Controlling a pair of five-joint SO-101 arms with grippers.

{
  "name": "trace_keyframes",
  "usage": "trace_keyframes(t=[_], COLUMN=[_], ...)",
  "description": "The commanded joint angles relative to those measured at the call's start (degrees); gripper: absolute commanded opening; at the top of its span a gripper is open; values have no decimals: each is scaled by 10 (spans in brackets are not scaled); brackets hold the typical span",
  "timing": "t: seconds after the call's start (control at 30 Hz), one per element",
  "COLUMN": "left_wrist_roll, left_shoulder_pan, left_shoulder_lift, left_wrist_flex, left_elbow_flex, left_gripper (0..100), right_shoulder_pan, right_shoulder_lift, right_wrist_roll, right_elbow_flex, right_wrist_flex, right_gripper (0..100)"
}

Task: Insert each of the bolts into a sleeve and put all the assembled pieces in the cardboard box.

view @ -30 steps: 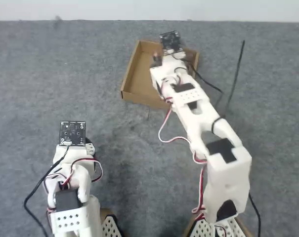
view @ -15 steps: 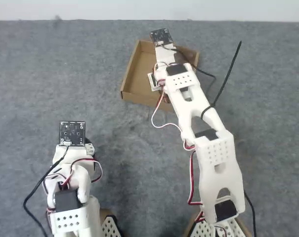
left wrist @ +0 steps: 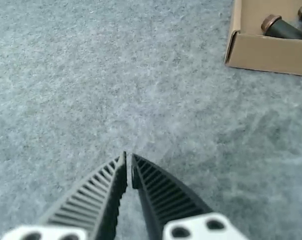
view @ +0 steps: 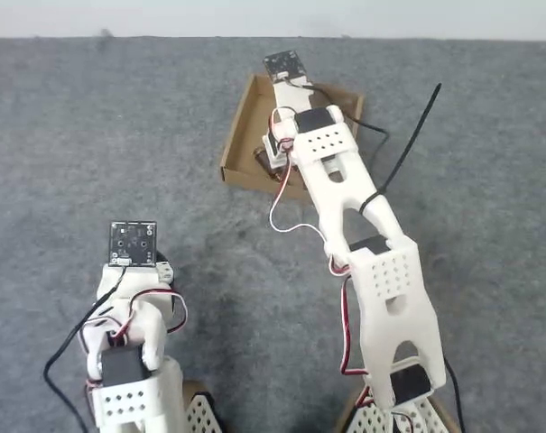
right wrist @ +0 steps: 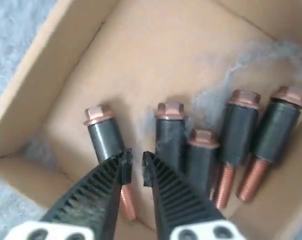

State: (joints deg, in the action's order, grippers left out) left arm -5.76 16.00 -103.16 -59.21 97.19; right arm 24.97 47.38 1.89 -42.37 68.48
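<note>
The cardboard box (view: 240, 135) sits at the far middle of the grey carpet, and my right arm (view: 345, 189) stretches out over it. Inside the box (right wrist: 155, 55) lie several assembled pieces, each a copper bolt in a black sleeve. One piece (right wrist: 102, 134) lies beside the others (right wrist: 238, 132), partly behind a fingertip. My right gripper (right wrist: 134, 161) hangs just above them, narrowly open, with nothing between its fingers. My left gripper (left wrist: 129, 161) is shut and empty over bare carpet, well short of the box corner (left wrist: 260, 50), where one assembled piece (left wrist: 283, 27) shows.
My left arm (view: 133, 316) is folded at the near left. A black cable (view: 412, 135) and red-and-white wires (view: 295, 225) trail by the right arm. Open carpet lies between the left gripper and the box.
My right arm has leaned forward and lowered over the box, its wrist shifting slightly left and farther. The left arm has not moved.
</note>
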Motion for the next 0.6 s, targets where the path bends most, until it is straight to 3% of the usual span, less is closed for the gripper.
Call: trace_keyframes(t=[0.0, 0.27, 0.57], left_wrist_roll=[-8, -8, -8], left_shoulder_pan=[3, 4, 4], left_shoulder_lift=[-11, -11, -11], left_wrist_flex=[-1, -1, 0], left_elbow_flex=[-7, -7, -7], left_gripper=[11, 11, 11], right_shoulder_pan=[2, -2, -7], right_shoulder_lift=[-82, -148, -237], right_wrist_roll=[7, 62, 65], right_elbow_flex=[-31, -31, -29], right_wrist_flex=[43, 154, 333], right_gripper=[6, 6, 6])
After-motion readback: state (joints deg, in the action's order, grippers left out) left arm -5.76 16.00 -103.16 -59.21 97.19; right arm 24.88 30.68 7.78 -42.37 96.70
